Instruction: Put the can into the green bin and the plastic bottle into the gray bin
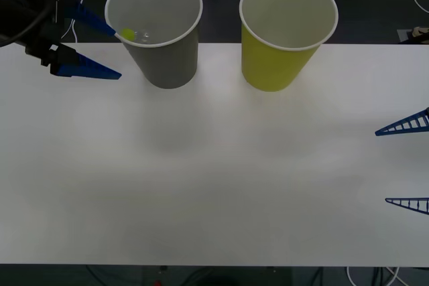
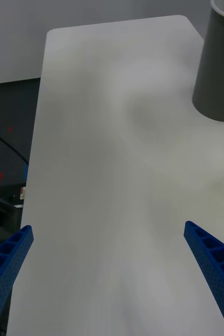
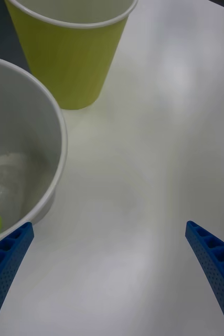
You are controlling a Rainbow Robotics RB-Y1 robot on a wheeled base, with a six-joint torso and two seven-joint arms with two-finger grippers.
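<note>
The small clear crinkled plastic bottle (image 1: 137, 33) with its lime-green cap is lying inside the tall gray paper-cup-shaped bin (image 1: 167, 58), against its white inner wall. That bin is standing upright at the far edge of the white counter (image 1: 214, 165), just beside the yellow-green cup-shaped bin (image 1: 278, 61). The left end effector (image 1: 100, 48) is hovering beside the gray bin's rim with its blue ribbed fingers spread apart and holding nothing, while the right end effector (image 1: 405, 162) is waiting open at the counter's right edge, well apart from both bins.

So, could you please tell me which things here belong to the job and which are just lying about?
Job:
- gray bin
- plastic bottle, inside the gray bin
- green bin
- left gripper, open beside the gray bin

Lying about:
- cables
</note>
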